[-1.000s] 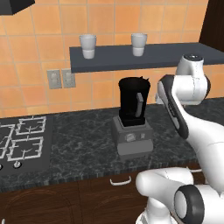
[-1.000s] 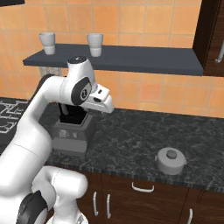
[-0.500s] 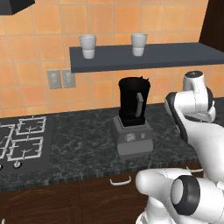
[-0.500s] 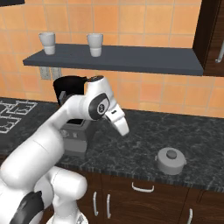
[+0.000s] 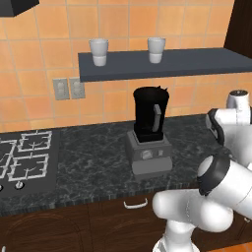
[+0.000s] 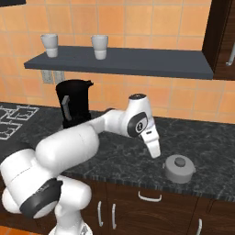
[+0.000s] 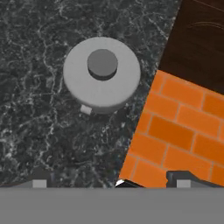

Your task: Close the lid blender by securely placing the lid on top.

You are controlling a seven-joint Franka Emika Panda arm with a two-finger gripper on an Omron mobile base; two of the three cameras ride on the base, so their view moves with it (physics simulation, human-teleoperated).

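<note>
Grey and round, the lid (image 6: 179, 168) lies flat on the dark marble counter (image 6: 202, 137), near its front edge and well to the right of the blender (image 6: 73, 104). It has a darker knob in its centre. In the hand view the lid (image 7: 102, 73) is in the upper middle, seen from above, with a small pale tab at its lower rim. Right of it the counter (image 7: 35, 109) ends, and orange floor bricks and a dark wood cabinet front show beyond the edge.

The blender (image 5: 149, 130) stands on the counter (image 5: 93, 162) below a dark shelf (image 5: 162, 63). Its black jar is upright on the boxy grey base, and the top of the jar is uncovered. Two pale cups (image 5: 99, 51) stand on the shelf, and a stove (image 5: 27, 157) is at the left.

In the right base view the arm reaches to the right, and the gripper (image 6: 154, 149) points down, above the counter and just left of the lid, not touching it. In the hand view the two fingertips (image 7: 40, 182) are wide apart at the bottom, so the gripper (image 7: 109, 183) is open and holds nothing.
</note>
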